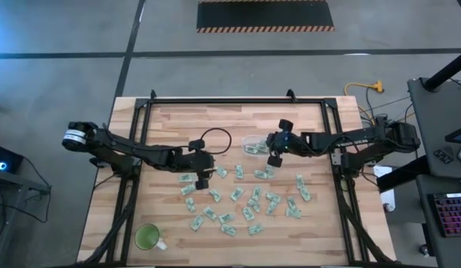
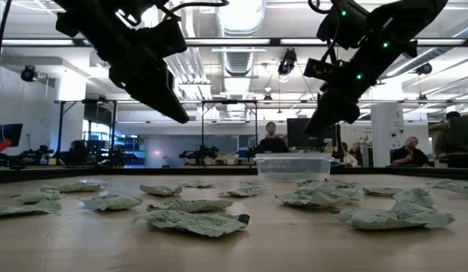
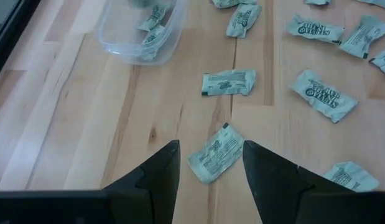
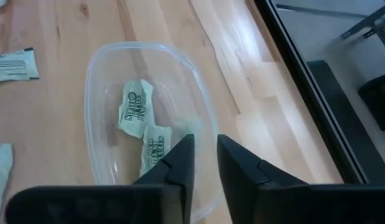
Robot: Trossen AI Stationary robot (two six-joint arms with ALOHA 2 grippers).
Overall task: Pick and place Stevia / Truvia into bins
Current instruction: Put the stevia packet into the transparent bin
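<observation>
Sachet [image 3: 216, 153] under left gripper [image 3: 211, 163] fingers, table.

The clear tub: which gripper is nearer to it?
Right. The right gripper hangs above the clear tub, fingers slightly apart. The left gripper is off among the loose sachets, open above one sachet.

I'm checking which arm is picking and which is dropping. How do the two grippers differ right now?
The left gripper is partly open, above a sachet on the bare table; the right gripper shows a narrow gap between its fingers and hovers over the clear tub, which holds sachets. The left is at work among the scattered sachets; the right is at the tub. Neither holds anything.
</observation>
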